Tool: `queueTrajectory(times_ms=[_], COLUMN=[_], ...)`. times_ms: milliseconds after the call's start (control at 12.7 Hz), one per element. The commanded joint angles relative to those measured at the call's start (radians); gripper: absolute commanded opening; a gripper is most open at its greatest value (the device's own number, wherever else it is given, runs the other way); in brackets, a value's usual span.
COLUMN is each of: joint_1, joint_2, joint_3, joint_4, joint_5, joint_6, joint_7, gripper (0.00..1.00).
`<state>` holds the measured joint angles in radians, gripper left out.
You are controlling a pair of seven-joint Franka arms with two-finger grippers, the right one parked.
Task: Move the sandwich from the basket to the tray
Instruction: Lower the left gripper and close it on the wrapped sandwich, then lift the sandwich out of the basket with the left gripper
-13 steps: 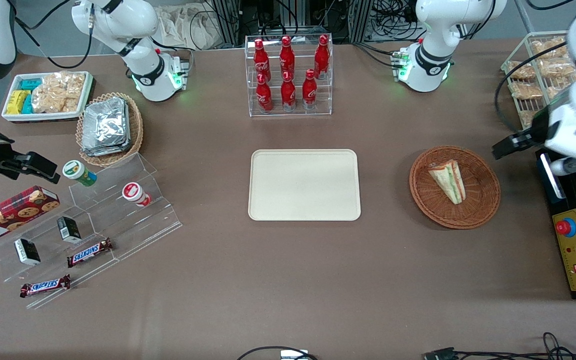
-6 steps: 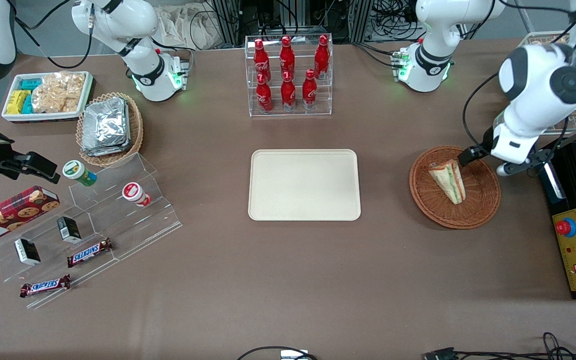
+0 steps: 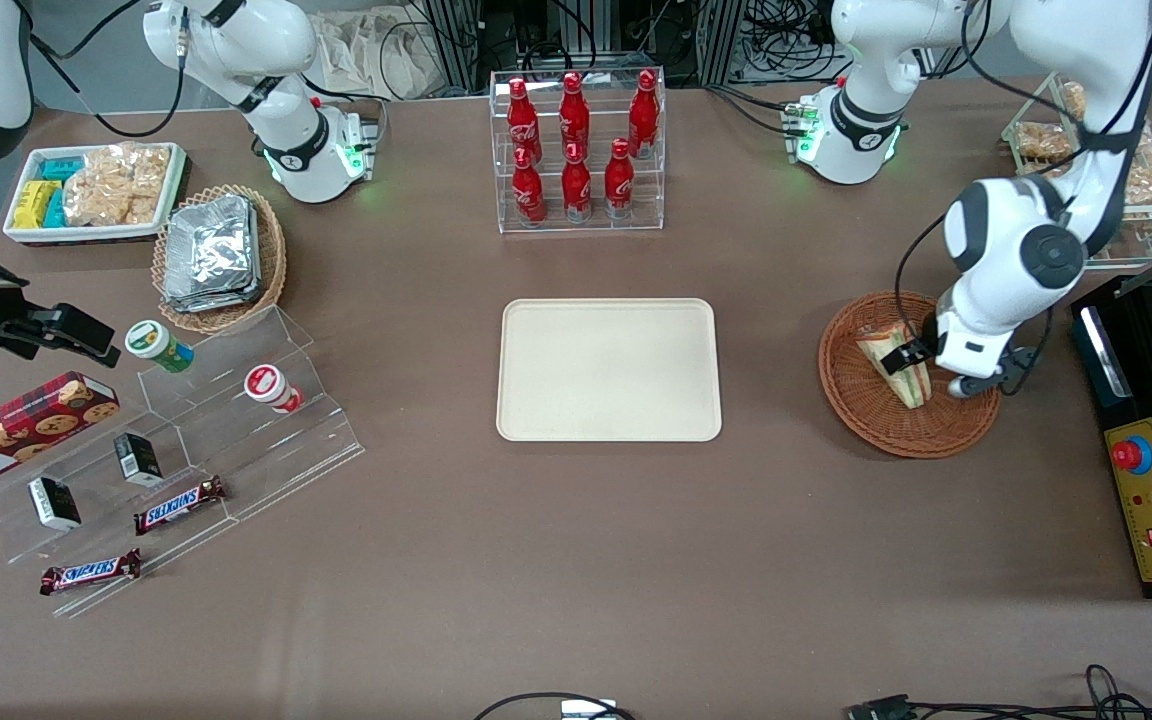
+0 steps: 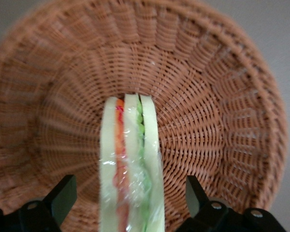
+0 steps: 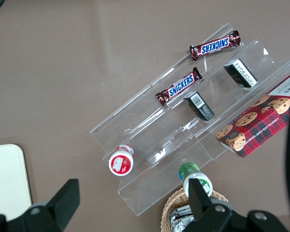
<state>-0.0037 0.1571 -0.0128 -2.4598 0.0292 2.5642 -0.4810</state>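
The sandwich (image 3: 884, 350), a film-wrapped white-bread wedge with green and red-orange layers, lies in the round reddish-brown wicker basket (image 3: 871, 425) toward the working arm's end of the table. My left gripper (image 3: 911, 362) is above the basket, over the sandwich. In the left wrist view the gripper (image 4: 129, 198) is open, with one black finger (image 4: 63, 195) on each side of the sandwich (image 4: 130, 145) and a gap between each finger and the bread. The basket's weave (image 4: 208, 96) fills that view. The cream-beige tray (image 3: 608, 370) lies empty at the table's middle, beside the basket.
A clear rack of red bottles (image 3: 576, 150) stands farther from the camera than the tray. A wire rack of snack bags (image 3: 1101, 135) and a black control box (image 3: 1151, 490) flank the basket. A tan basket of foil packets (image 3: 219, 255) and acrylic steps (image 3: 226, 420) are at the parked arm's end.
My left arm swung in from the table's end to over the basket and came down. The gripper is now above the sandwich. The sandwich has not moved.
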Motion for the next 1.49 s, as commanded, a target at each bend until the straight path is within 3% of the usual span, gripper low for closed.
queueTrajectory(times_ms=[0,79,157,236,551,787,1101,1416], joint_1=[-0.022,-0.027,-0.03,-0.03,-0.028,-0.028,-0.028,-0.065], joint_2=[0.028,0.035,0.035,0.033,-0.029,-0.152,-0.107,-0.013], joint_3=[0.002,0.002,0.002,0.002,0.002,0.001,-0.001,-0.009], joint_4=[-0.021,-0.021,-0.021,-0.021,-0.01,0.068,0.521,0.907], joint_5=[-0.009,-0.009,-0.008,-0.008,-0.008,-0.008,-0.012,-0.078], joint_6=[0.057,0.057,0.056,0.051,-0.046,-0.262,-0.805,-1.103], joint_7=[-0.041,-0.041,-0.041,-0.044,-0.041,-0.024,0.068,0.16], gripper=[0.94,0.71,0.31,0.0,0.0,0.0,0.0,0.0])
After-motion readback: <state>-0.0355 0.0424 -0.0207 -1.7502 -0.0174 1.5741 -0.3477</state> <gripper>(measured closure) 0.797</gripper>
